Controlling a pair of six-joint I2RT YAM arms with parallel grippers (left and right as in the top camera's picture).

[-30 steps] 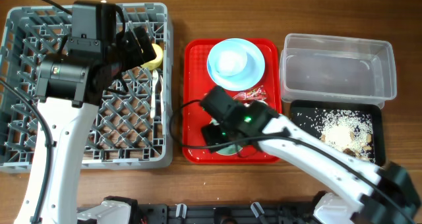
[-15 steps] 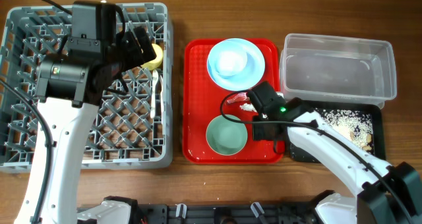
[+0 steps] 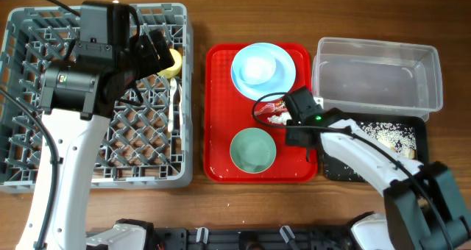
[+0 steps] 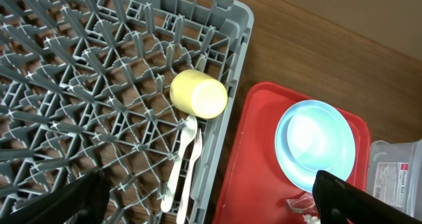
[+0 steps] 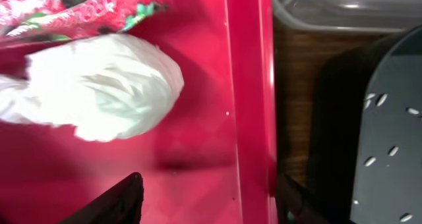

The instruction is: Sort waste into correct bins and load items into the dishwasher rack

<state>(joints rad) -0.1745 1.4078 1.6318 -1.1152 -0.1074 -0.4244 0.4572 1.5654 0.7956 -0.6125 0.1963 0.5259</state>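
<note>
The right pincer (image 5: 211,201) hangs released over the red tray (image 5: 254,85), with the tissue (image 5: 99,95) just ahead, against the wrapper (image 5: 79,6). The tissue is probably feather-light and soft, so pinch its bulging middle. The raised rim stands between it and the black tray (image 5: 389,132) and tub (image 5: 343,3). The left pincer (image 4: 211,211), also released, hovers over the rack (image 4: 99,85).

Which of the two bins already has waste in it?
The shallow black tray, scattered with rice-like scraps; the clear tub next to it looks empty.
</note>
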